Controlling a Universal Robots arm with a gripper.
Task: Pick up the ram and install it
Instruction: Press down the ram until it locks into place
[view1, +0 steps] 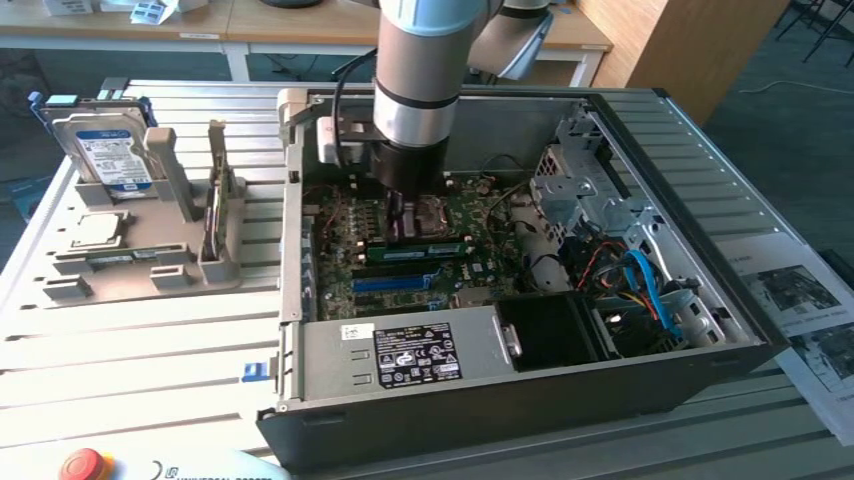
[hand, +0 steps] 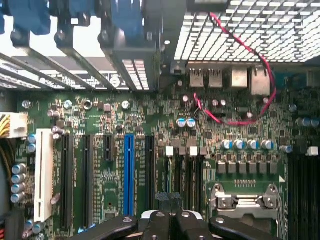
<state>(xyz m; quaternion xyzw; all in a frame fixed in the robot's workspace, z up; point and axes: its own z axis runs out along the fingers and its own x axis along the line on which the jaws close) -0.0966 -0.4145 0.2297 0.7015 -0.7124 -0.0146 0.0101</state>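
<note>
Hovering closed end effector above motherboard, red wire, blue slot nearby

We are seeing a green motherboard carrying one blue slot, a white slot beside it, and a red-black wire.

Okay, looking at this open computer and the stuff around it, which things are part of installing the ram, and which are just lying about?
Part of the job:
- ram
- gripper, shut, down over the motherboard
- computer case

Lying about:
- hard drive standing in the grey holder
- printed sheets
- red button
</note>
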